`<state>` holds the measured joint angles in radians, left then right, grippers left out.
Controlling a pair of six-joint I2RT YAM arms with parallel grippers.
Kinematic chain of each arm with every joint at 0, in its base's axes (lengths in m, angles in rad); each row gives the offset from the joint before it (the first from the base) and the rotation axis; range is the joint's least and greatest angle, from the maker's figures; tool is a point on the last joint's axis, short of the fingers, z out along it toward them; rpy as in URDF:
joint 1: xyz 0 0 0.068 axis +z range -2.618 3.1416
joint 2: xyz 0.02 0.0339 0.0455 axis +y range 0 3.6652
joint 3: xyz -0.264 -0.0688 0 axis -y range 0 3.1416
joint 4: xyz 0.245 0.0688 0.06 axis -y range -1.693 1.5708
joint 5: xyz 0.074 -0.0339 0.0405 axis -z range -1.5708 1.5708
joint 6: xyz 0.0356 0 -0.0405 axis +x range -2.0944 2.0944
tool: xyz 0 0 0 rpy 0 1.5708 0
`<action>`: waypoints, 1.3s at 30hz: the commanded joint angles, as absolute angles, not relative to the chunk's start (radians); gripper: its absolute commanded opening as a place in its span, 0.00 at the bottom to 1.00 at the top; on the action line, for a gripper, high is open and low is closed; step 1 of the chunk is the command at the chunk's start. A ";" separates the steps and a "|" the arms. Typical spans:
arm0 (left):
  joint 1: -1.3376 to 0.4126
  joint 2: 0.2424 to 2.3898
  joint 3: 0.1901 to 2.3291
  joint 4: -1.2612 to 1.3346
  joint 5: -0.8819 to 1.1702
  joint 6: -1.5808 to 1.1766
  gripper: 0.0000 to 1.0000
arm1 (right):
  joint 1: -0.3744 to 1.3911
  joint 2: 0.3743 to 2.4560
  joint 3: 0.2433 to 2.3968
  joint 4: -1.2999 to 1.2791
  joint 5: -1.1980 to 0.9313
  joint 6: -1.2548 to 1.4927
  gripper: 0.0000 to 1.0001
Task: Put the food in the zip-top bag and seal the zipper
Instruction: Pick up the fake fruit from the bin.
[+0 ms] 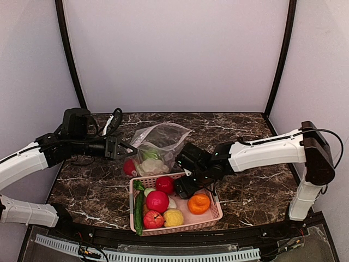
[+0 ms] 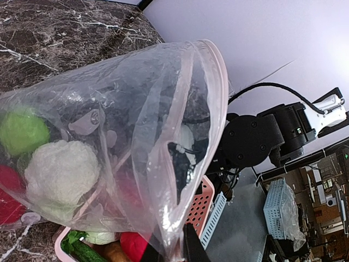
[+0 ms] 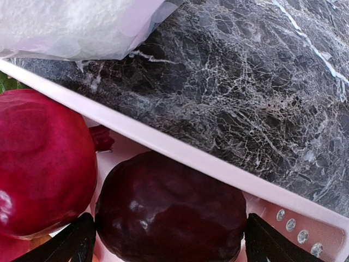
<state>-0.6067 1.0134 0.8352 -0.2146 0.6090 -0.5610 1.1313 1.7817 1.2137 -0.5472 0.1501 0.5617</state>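
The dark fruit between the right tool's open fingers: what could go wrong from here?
1. The dark fruit sits beside the red fruit and near the basket rim; the right tool may catch either as it closes.
2. The left tool pinches only one edge of the floppy zip-top bag, so its mouth may sag before the fruit arrives.

A pink slatted basket (image 1: 188, 225) sat on the dark, white-veined marble tabletop (image 1: 256, 180), close to its near edge. Behind the basket, a pale wall (image 1: 174, 54) closed off the far side, framed by two slanting black posts (image 1: 72, 60). In front of the basket, past the tabletop's edge, ran a pale slotted cable strip (image 1: 163, 255). Off to the basket's side, beyond the tabletop, stood a light blue crate (image 2: 281, 207).
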 commanded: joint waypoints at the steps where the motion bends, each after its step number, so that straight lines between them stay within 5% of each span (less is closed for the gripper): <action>1: -0.601 1.012 0.859 -0.226 0.606 -0.549 0.01 | 1.126 1.803 1.233 -0.534 0.159 0.559 0.91; 11: -0.601 1.009 0.861 -0.227 0.605 -0.551 0.01 | 1.126 1.770 1.225 -0.537 0.168 0.567 0.80; 39: -0.602 1.002 0.846 -0.174 0.618 -0.566 0.01 | 1.126 1.309 1.134 -0.507 0.227 0.687 0.76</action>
<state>-0.6067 1.0134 0.8352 -0.2077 0.6098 -0.5621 1.1309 1.3724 1.1137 -0.5629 0.1928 0.6640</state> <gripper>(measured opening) 0.079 0.785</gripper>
